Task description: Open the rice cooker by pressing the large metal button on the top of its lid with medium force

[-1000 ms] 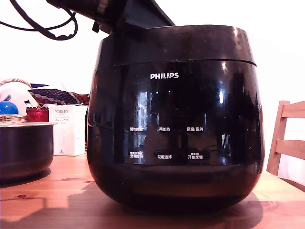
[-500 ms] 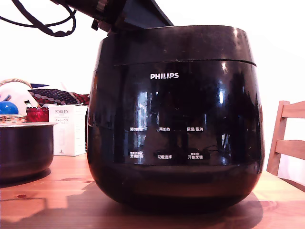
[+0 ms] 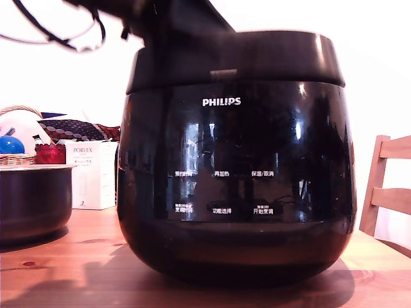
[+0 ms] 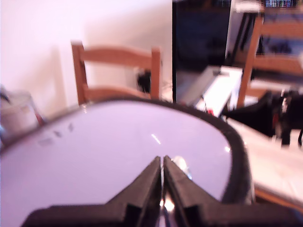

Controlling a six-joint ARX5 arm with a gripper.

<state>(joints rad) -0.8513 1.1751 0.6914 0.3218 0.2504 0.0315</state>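
The glossy black rice cooker [image 3: 234,179] with its white PHILIPS logo fills the exterior view. Its lid [image 3: 234,58] sits slightly raised off the body, and a small silvery piece [image 3: 223,73] shows at the seam. The arm [image 3: 170,16] reaches in from the exterior view's upper left, down onto the lid top; its fingertips are hidden behind the rim there. In the wrist view my gripper [image 4: 162,159] is shut, fingers pressed together, tips resting on the shiny lid top [image 4: 118,156]. A glint of metal [image 4: 180,163] shows right beside the tips.
A dark metal pot [image 3: 32,199] stands on the wooden table [image 3: 70,269] at the exterior view's left, with a white box [image 3: 93,173] and a basket [image 3: 16,154] behind it. A wooden chair [image 3: 388,186] stands at the right.
The lid has popped up a little from the cooker body, its seam now wider with a silvery piece showing. The arm above it has shifted slightly.
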